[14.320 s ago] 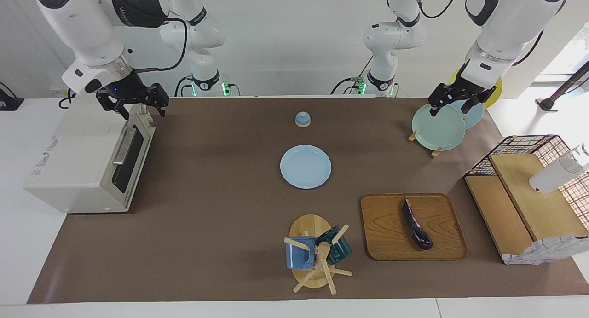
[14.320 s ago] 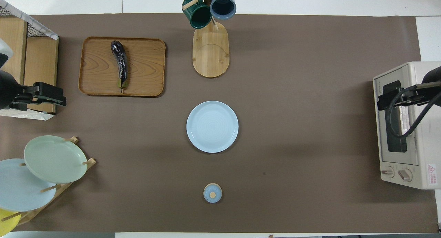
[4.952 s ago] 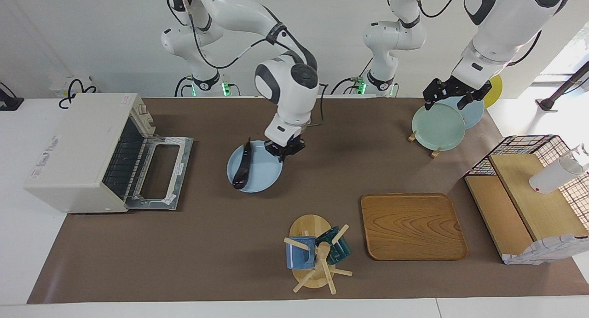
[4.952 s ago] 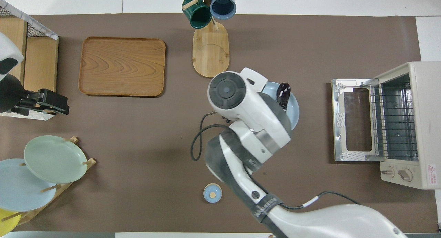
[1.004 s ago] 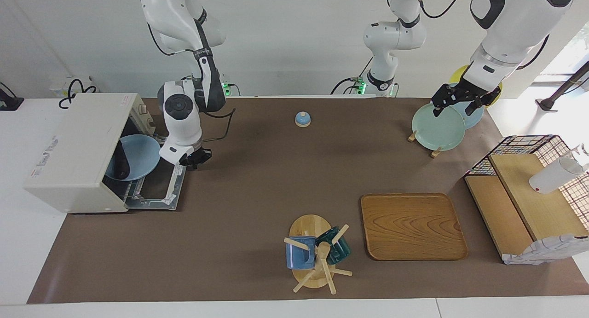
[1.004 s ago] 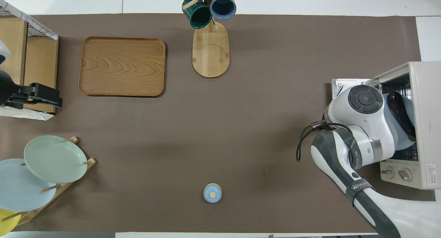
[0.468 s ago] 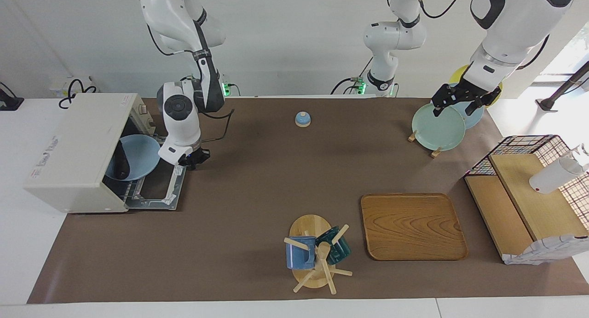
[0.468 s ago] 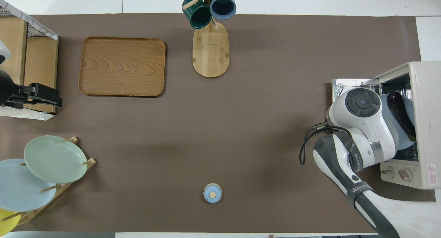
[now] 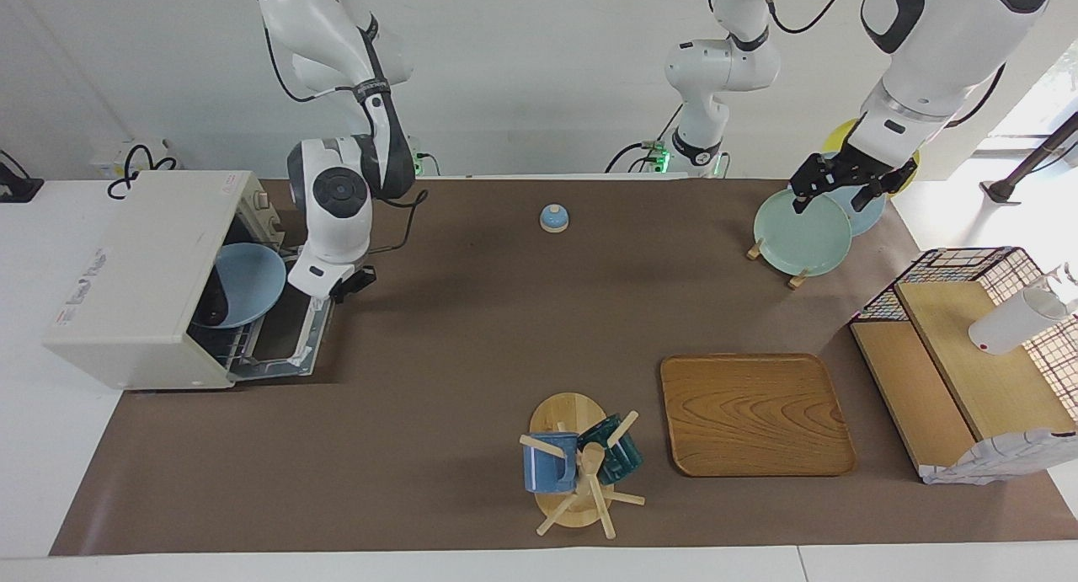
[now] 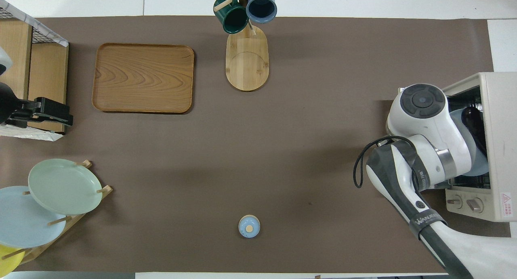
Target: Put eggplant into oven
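The cream-white oven [image 9: 135, 270] stands at the right arm's end of the table, also in the overhead view [image 10: 499, 149]. Its drop-down door [image 9: 290, 338] is tilted partway up. Inside, on the wire rack, sits a light blue plate [image 9: 253, 283] carrying the dark eggplant [image 9: 209, 300], which also shows in the overhead view [image 10: 474, 125]. My right gripper [image 9: 344, 285] is at the door's outer edge by the handle; in the overhead view its own wrist hides it. My left gripper [image 9: 829, 196] is open and waits high beside the plate rack.
A wooden tray [image 9: 756, 413] and a mug tree [image 9: 577, 464] stand at the table's edge farthest from the robots. A small blue lid [image 9: 553, 218] lies near the robots. The green plate [image 9: 800, 232] on its rack and a wire shelf [image 9: 968, 346] are at the left arm's end.
The right gripper has come down in front of the oven. The door has swung partway up from lying flat. Plate and eggplant have moved into the oven; the left arm has not moved.
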`<state>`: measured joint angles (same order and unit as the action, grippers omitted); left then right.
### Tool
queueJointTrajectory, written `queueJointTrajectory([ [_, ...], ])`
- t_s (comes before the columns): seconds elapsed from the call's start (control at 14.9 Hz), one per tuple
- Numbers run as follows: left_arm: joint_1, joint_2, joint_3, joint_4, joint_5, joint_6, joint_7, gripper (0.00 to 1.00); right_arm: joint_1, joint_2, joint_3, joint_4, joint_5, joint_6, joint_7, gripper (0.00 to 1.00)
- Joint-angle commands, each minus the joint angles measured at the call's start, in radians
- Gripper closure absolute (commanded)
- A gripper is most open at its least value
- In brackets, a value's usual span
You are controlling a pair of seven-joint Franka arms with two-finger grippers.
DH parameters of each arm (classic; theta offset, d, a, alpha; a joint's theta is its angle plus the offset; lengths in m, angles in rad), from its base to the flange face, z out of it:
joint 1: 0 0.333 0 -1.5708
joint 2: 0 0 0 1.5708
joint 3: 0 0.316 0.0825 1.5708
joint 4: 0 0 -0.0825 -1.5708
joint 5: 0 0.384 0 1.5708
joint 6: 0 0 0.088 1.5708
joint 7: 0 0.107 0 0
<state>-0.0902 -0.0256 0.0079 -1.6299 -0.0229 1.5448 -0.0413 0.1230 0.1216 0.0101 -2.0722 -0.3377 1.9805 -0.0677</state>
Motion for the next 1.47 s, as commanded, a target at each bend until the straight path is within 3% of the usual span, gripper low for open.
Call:
queueJointTrajectory([
  [0.0, 0.009, -0.031, -0.005, -0.038, -0.008, 0.020, 0.005, 0.00, -0.074, -0.003, -0.015, 0.081, -0.038, -0.067, -0.101, 1.00],
  [0.67, 0.009, -0.031, -0.005, -0.038, -0.008, 0.020, 0.006, 0.00, -0.192, -0.056, -0.018, 0.083, -0.026, -0.130, -0.225, 1.00],
  [1.07, 0.009, -0.031, -0.005, -0.038, -0.008, 0.020, 0.006, 0.00, -0.192, -0.106, -0.018, 0.103, -0.026, -0.206, -0.267, 1.00],
  [1.2, 0.009, -0.031, -0.005, -0.038, -0.008, 0.020, 0.004, 0.00, -0.178, -0.108, -0.007, 0.166, -0.017, -0.276, -0.267, 1.00],
  [1.41, 0.009, -0.031, -0.005, -0.038, -0.008, 0.020, 0.006, 0.00, -0.135, -0.063, -0.002, 0.358, 0.081, -0.452, -0.264, 1.00],
])
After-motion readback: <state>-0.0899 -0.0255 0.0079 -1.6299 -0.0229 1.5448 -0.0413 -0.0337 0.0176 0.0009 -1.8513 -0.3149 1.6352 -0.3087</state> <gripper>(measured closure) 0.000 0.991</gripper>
